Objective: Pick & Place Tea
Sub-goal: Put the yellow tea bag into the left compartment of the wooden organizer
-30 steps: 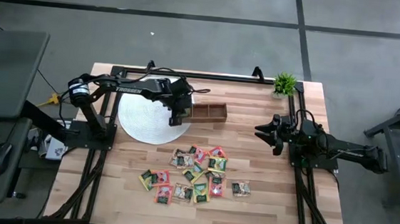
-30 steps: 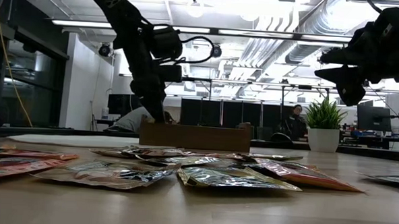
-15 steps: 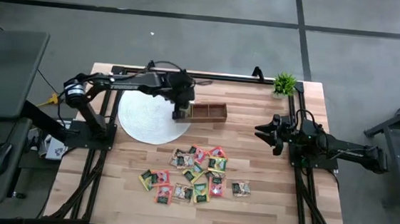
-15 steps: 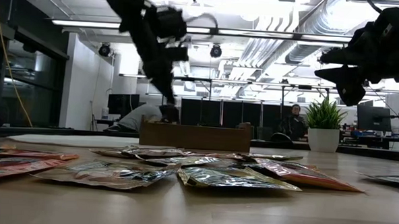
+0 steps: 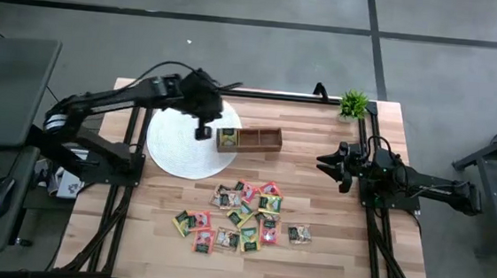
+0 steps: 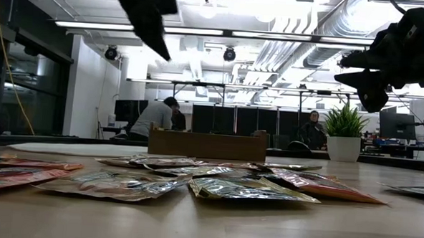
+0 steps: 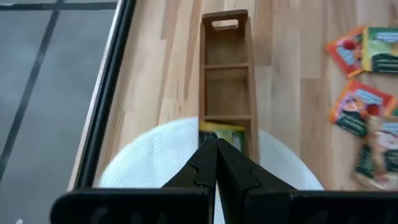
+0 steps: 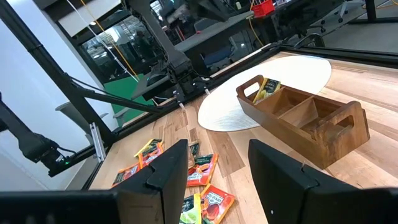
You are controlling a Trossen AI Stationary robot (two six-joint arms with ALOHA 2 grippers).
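Note:
Several tea packets in green, yellow and red lie flat in a loose heap on the table's near middle, seen again in the low view. One yellow-green packet sits tilted in the left end compartment of the brown wooden tray, its upper edge above the rim. My left gripper hangs shut and empty high above the white round mat, just left of the tray. My right gripper waits open and empty at the table's right.
The white round mat lies under the tray's left end. A small potted plant stands at the far right corner. Black frame rails run along the table's left, right and far edges. People stand in the room behind the table.
My left gripper has risen from the tray's left compartment and drawn back toward the table's left, staying shut. The yellow-green packet in that compartment, covered by the gripper before, now shows.

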